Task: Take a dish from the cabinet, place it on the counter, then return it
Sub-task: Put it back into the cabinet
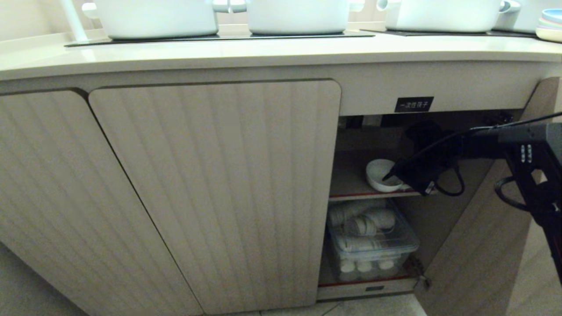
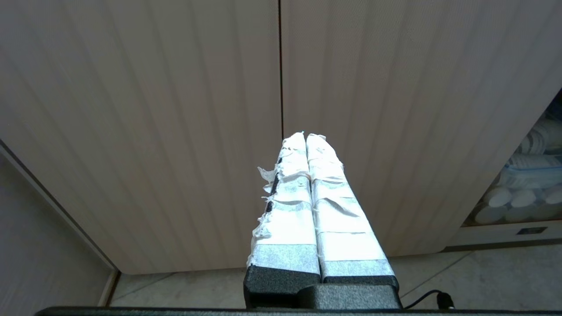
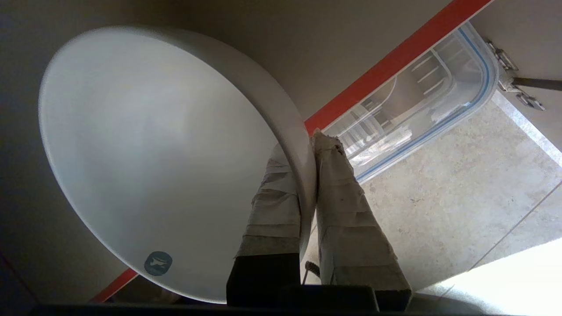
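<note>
The dish (image 1: 378, 173) is gripped by the right gripper (image 3: 307, 149) at the front edge of the upper shelf (image 1: 351, 177) inside the open cabinet (image 1: 439, 131). The taped fingers (image 3: 342, 197) are closed on its rim, one inside the bowl and one outside, and the dish is tilted. Below the red-edged shelf, a clear lidded bin (image 1: 373, 245) is seen. The left gripper (image 2: 305, 138) is held with its fingers pressed together, empty, before the closed fluted doors (image 2: 175, 109). Nothing of the task is seen on the counter (image 1: 263, 50).
</note>
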